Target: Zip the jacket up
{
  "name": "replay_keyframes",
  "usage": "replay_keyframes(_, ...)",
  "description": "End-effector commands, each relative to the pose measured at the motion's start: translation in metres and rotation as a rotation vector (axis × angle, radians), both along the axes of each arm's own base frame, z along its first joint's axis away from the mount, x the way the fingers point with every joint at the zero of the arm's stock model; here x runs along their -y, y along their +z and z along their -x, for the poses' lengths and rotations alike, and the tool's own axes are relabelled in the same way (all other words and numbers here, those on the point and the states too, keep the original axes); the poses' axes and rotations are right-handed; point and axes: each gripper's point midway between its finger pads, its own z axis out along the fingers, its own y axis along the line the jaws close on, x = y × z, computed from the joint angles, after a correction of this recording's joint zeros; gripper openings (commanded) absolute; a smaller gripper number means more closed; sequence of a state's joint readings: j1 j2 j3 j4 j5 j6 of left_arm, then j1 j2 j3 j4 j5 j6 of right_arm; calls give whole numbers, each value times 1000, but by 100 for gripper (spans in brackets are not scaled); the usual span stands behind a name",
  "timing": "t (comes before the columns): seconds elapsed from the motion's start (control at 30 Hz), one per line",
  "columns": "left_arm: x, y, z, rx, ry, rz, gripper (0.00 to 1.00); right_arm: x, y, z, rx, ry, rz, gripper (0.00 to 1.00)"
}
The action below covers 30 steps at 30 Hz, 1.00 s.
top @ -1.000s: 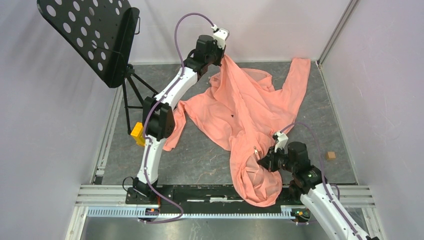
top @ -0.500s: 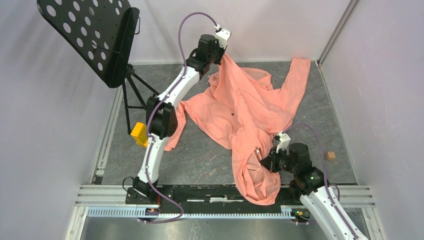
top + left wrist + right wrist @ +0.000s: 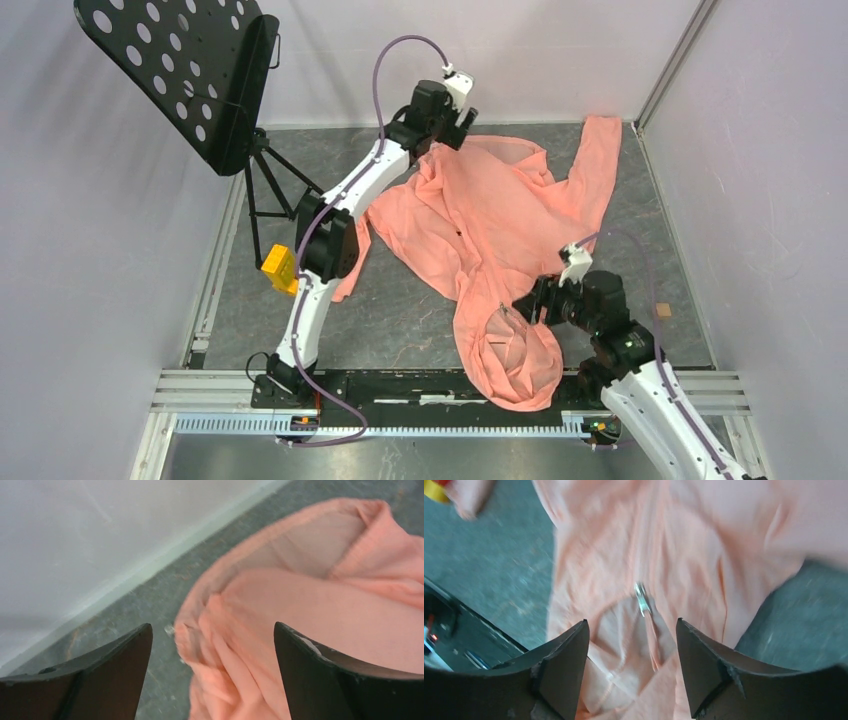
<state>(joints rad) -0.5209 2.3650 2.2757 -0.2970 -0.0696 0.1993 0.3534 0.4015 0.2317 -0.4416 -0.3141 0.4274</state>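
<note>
Since a second ago the jacket (image 3: 490, 230) has dropped from the left gripper (image 3: 210, 630), and its far edge, then pulled up in a peak, now lies slumped on the grey table (image 3: 400, 300). That gripper hovers well above the jacket's far left edge with its fingers spread wide and nothing between them but air. The right gripper (image 3: 631, 625) has backed off to the jacket's near right side and also stands well open, holding nothing. In its wrist view the small metal zipper pull (image 3: 641, 599) shows on the cloth below the gap, clear of both fingers.

The jacket sprawls flat, one sleeve reaching to the far right. The other sleeve trails to the left, ending near a yellow object (image 3: 278, 268). Its near end hangs over the black base rail (image 3: 400, 385). A small dark mark (image 3: 459, 233) sits near its middle. Off the jacket's left side stands a black perforated music stand (image 3: 190, 70), and off its right a small wooden block (image 3: 660, 311).
</note>
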Motion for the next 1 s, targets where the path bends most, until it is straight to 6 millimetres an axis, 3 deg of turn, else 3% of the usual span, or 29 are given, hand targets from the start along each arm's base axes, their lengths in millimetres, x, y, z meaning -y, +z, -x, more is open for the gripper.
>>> replay_keyframes(0.0,14,108,73,59,-30,39,96,2,127,-45,339,-100,-79,74)
replay_keyframes(0.17,11,165,166,-73,-97,275,100,22,229,-53,556,-184,-54,88)
replay_keyframes(0.33,-4,250,281,-87,-334,575,100,47,315,-45,711,-230,52,94)
replay_keyframes(0.47,-48,335,370,4,-468,765,100,72,396,-16,879,-294,66,98)
replay_keyframes(0.57,-87,388,424,125,-531,846,100,95,447,15,1013,-365,53,98)
replay_keyframes(0.63,-108,412,451,192,-553,870,100,108,474,36,1102,-409,36,98)
replay_keyframes(0.8,-145,444,499,305,-591,909,100,136,516,78,1248,-507,-7,98)
replay_keyframes(0.97,-163,457,524,381,-631,932,100,143,522,89,1261,-528,-8,98)
